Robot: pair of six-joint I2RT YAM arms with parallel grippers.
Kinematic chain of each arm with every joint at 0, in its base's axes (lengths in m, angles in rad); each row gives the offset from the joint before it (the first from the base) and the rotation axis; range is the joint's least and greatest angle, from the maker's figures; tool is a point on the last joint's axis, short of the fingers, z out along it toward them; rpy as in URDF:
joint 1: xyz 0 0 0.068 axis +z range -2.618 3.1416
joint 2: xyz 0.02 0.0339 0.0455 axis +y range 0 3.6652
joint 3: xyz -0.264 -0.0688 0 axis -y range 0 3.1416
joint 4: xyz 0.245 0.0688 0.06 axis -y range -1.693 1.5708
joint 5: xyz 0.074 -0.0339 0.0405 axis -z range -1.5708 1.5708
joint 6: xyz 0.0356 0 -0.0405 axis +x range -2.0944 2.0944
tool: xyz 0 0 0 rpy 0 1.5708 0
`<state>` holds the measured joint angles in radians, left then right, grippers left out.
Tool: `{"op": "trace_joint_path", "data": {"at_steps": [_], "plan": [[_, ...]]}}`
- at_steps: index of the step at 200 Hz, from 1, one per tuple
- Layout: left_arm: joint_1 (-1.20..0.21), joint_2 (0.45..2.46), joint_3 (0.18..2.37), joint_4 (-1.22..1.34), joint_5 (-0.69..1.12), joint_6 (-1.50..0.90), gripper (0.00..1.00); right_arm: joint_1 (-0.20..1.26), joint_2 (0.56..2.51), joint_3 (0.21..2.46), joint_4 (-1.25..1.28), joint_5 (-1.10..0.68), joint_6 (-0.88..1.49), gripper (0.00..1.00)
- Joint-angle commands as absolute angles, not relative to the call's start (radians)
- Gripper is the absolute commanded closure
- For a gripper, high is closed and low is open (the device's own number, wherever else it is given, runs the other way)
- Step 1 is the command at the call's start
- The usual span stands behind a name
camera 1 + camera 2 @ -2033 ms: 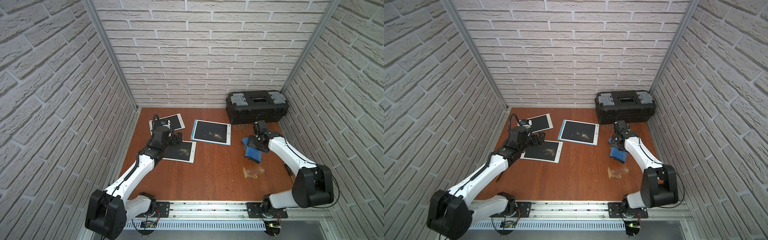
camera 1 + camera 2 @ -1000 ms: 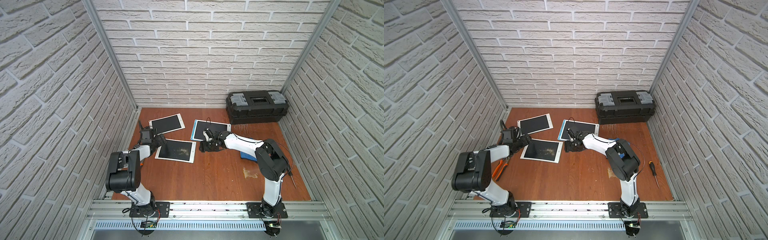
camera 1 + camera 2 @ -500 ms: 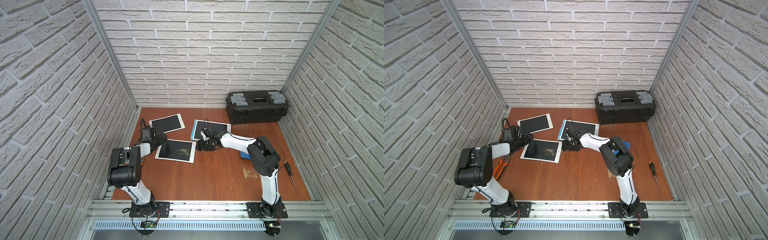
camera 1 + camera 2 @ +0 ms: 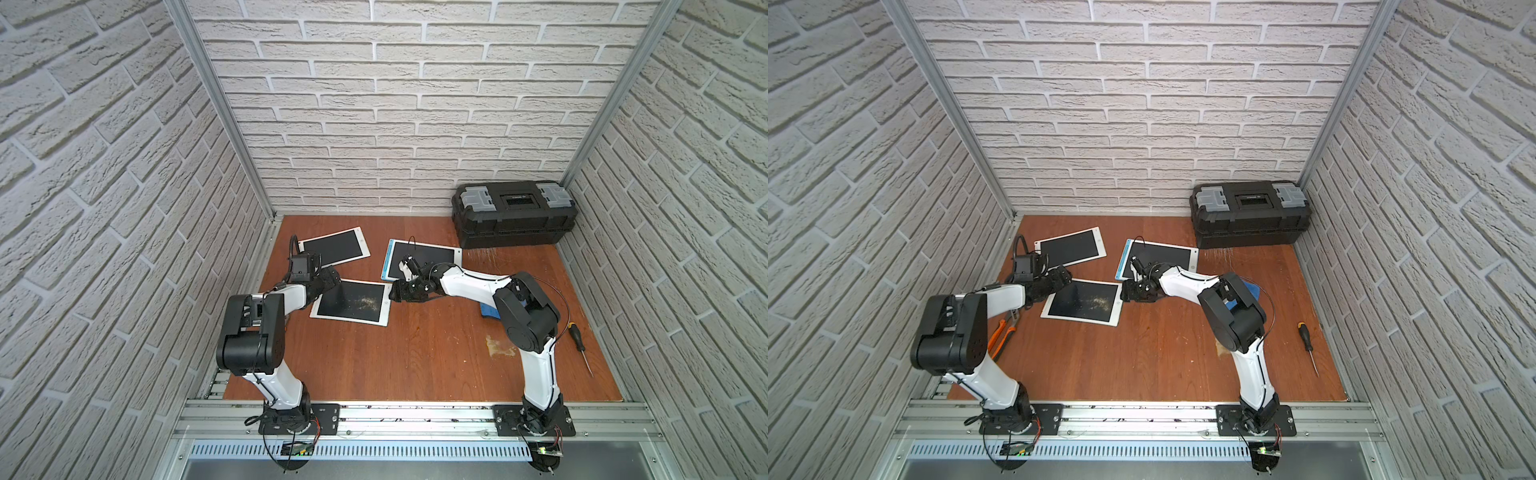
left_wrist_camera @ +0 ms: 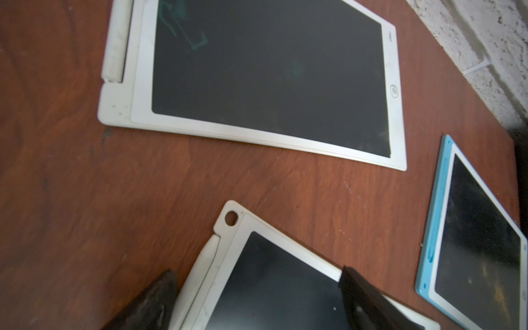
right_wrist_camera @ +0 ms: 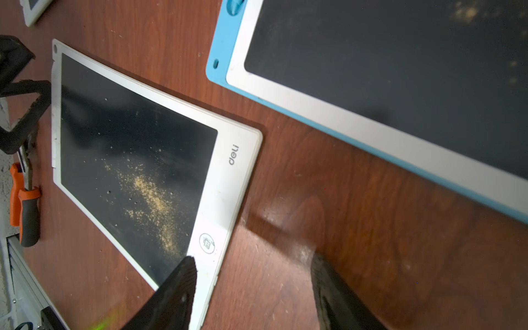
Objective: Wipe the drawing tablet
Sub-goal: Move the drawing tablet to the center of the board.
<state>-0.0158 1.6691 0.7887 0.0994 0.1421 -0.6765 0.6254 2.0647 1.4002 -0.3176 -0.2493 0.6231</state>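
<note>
Both open, left gripper (image 4: 331, 279) and right gripper (image 4: 393, 293) sit beside the dusty drawing tablet (image 4: 350, 302), maybe to steady it.

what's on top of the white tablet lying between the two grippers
Tan dust lies scattered on the white tablet's dark screen. The left gripper and right gripper, both open, hang over opposite ends; small patches beneath their fingers are hidden.

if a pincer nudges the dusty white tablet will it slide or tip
Probably slides: the dusty tablet lies flat on the smooth wood table. Likely stiff and light, being a thin rigid-looking slab. Its powder may scatter.
</note>
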Motion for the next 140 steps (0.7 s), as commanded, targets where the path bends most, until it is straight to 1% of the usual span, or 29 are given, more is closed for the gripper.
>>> {"op": "trace_joint_path", "data": {"at_steps": [1, 26, 53, 87, 140], "plan": [[-0.042, 1.697, 0.780, -0.044, 0.131, -0.728, 0.09, 0.627, 2.064, 1.354, -0.341, -0.263, 0.638, 0.35], [-0.088, 1.690, 0.762, -0.058, 0.146, -0.731, 0.09, 0.627, 2.036, 1.314, -0.335, -0.258, 0.635, 0.35], [-0.148, 1.633, 0.714, -0.058, 0.146, -0.735, 0.09, 0.629, 1.985, 1.226, -0.315, -0.257, 0.640, 0.35], [-0.270, 1.551, 0.650, -0.085, 0.129, -0.741, 0.09, 0.624, 1.818, 1.055, -0.303, -0.208, 0.644, 0.34], [-0.488, 1.477, 0.543, -0.062, 0.103, -0.819, 0.08, 0.612, 1.498, 0.786, -0.378, -0.099, 0.626, 0.32]]}}
